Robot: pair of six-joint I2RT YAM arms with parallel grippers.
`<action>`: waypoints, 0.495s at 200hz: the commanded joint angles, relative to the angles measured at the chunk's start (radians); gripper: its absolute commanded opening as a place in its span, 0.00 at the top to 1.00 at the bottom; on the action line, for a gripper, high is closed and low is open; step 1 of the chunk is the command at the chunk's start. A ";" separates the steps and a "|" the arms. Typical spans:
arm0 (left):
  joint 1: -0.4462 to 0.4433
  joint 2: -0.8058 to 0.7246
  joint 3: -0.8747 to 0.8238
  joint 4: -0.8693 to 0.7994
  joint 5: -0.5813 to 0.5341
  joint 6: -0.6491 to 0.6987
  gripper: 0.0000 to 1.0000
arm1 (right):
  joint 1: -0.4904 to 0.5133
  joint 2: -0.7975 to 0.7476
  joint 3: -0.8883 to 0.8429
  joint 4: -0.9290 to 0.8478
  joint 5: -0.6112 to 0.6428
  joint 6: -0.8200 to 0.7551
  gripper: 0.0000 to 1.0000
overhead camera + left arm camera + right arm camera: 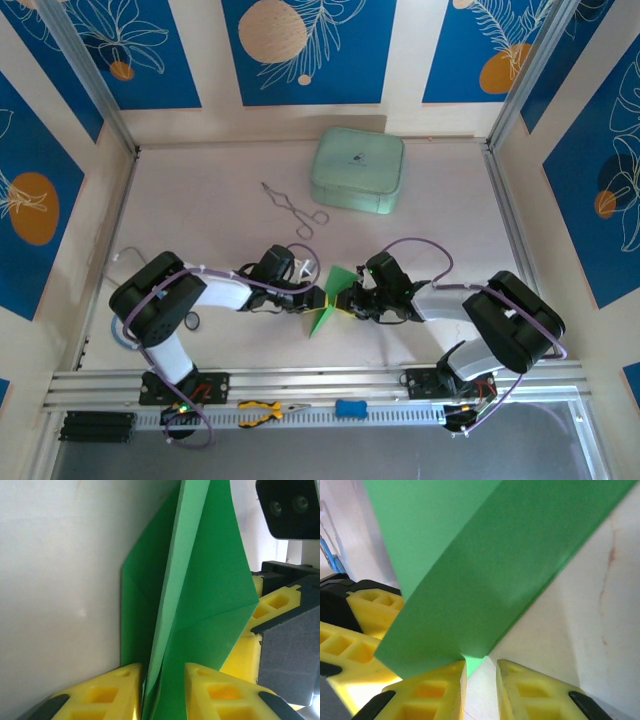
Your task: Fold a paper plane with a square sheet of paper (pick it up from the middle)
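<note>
Fingers (115, 692) of left gripper (163, 680): narrow, pinched on the folded layers of the square sheet of paper (200, 580), which runs up out of the gap.

Fingers (432, 692) of right gripper (480, 672): narrow. One corner of the sheet reaches into the gap and lies against one pad. Whether it is clamped cannot be told.

Square sheet of paper: partly folded, with slanting creases and an overlapping flap. It is held between the two grippers on the near side of the mint-green case (358, 172), well apart from it, with one point trailing away from the case.

Thin metal tongs (290, 208): near the case, on the left arm's side; not in use.

Step in hand (judged): mid-fold, shaping the layers about the centre crease. The sheet is not yet a narrow dart.

Next move (judged): one gripper anchors the crease while the other brings its corner across. The edges need to match before pressing, and the paper is light enough to slip.
</note>
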 commanded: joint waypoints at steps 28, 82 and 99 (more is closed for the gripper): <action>-0.014 0.009 -0.001 0.023 0.030 0.001 0.77 | -0.002 0.016 -0.026 0.010 -0.003 0.013 0.76; -0.029 -0.050 0.016 -0.101 -0.041 0.059 0.89 | -0.009 -0.004 -0.029 0.014 -0.013 0.015 0.76; -0.042 -0.102 0.028 -0.178 -0.112 0.078 0.91 | -0.010 -0.032 -0.029 -0.004 -0.005 0.012 0.76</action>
